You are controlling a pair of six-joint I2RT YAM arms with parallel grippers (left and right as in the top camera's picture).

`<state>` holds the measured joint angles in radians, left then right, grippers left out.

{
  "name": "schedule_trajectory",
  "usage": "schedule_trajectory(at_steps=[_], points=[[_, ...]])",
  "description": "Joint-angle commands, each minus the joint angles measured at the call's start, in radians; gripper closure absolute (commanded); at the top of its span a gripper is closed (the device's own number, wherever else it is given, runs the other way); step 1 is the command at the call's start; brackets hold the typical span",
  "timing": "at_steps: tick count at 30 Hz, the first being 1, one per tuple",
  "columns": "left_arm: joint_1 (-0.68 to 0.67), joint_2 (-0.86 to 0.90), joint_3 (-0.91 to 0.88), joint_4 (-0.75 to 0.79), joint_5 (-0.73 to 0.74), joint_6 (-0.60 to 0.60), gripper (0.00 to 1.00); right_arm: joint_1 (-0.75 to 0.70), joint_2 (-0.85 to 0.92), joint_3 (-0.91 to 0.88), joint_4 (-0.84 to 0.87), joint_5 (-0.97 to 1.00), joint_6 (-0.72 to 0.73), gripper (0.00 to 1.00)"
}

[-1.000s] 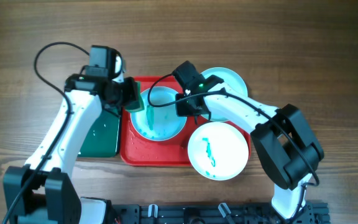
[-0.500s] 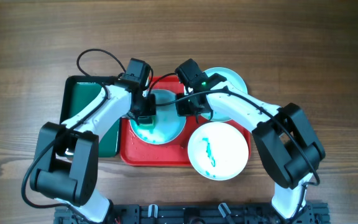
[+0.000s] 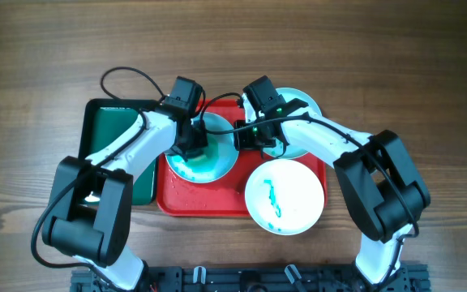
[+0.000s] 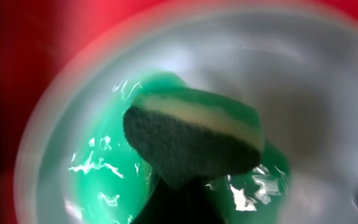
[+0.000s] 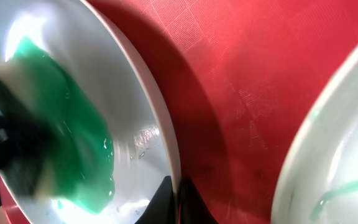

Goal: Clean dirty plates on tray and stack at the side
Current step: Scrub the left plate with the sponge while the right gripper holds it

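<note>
on the wooden bench, a red tray with a dark green tray just beside it on the left. lying in the red tray's left half, the centre plate, face coated in a wet teal film. clamped on a sponge with the left jaws and pressed onto that plate's face, left of its middle; dark scouring side turned to the wrist camera, pale and green layers behind it, teal liquid pooled all around. fingers themselves mostly hidden under the sponge there. closed with the right jaws on the same plate's right rim, one dark fingertip either side of the edge, seen at the bottom of the right wrist view. at the tray's far right corner, a back plate, partly hidden under the right arm. at the near right, a front plate bearing a teal squiggle, overhanging the tray's near rim. beside the gripped plate in the right wrist view, bare red tray floor, then the edge of a second plate with a teal streak; cannot tell which of the two.
</note>
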<state>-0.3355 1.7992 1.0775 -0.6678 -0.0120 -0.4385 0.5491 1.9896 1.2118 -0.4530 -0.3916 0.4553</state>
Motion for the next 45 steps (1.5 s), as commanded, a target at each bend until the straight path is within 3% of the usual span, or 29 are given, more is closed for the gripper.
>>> schedule_trajectory(at_steps=[1, 4, 7, 8, 10, 14, 19, 24, 26, 30, 33, 35, 39, 43, 45], points=[[0.011, 0.026, 0.029, 0.007, -0.277, -0.08, 0.96, 0.002, -0.016, -0.013, -0.003, -0.034, 0.0, 0.95], [-0.016, 0.026, 0.033, -0.021, -0.183, -0.037, 0.96, 0.002, -0.016, -0.013, -0.004, -0.031, 0.0, 0.96], [-0.052, 0.026, 0.033, -0.093, 0.161, 0.146, 0.96, 0.002, -0.016, -0.013, -0.003, -0.03, -0.001, 0.96], [-0.071, 0.026, 0.033, -0.128, 0.377, 0.259, 0.96, 0.002, -0.016, -0.013, -0.003, -0.03, -0.001, 0.96], [-0.084, 0.026, 0.033, -0.137, 0.491, 0.306, 0.96, 0.002, -0.016, -0.013, -0.002, -0.031, -0.001, 0.96], [-0.068, 0.026, 0.033, -0.027, 0.447, 0.292, 0.96, 0.002, -0.016, -0.013, -0.003, -0.031, 0.0, 0.96], [-0.001, 0.026, 0.033, 0.09, 0.132, 0.157, 0.96, 0.002, -0.016, -0.013, -0.003, -0.027, 0.0, 0.96], [0.046, 0.026, 0.033, 0.026, -0.104, 0.093, 0.96, 0.002, -0.016, -0.013, -0.003, -0.023, 0.0, 0.96], [0.042, 0.026, 0.033, -0.068, -0.097, 0.063, 0.96, 0.002, -0.016, -0.013, 0.0, -0.023, 0.0, 0.96], [0.01, 0.026, 0.033, -0.268, 0.059, 0.056, 0.96, 0.002, -0.016, -0.013, 0.004, -0.023, 0.0, 0.96], [-0.014, 0.026, 0.033, -0.319, 0.237, 0.185, 0.96, 0.002, -0.016, -0.013, 0.006, -0.023, 0.0, 0.96], [-0.02, 0.026, 0.033, -0.3, 0.333, 0.262, 0.96, 0.002, -0.016, -0.013, 0.006, -0.023, 0.0, 0.96], [-0.016, 0.026, 0.033, -0.148, 0.336, 0.267, 0.96, 0.002, -0.016, -0.013, 0.006, -0.024, 0.0, 0.96], [0.013, 0.026, 0.033, 0.027, 0.289, 0.26, 0.96, 0.003, -0.016, -0.013, 0.003, -0.024, 0.0, 0.96], [0.045, 0.026, 0.033, 0.065, 0.202, 0.18, 0.96, 0.003, -0.016, -0.013, -0.001, -0.024, 0.001, 0.96]])
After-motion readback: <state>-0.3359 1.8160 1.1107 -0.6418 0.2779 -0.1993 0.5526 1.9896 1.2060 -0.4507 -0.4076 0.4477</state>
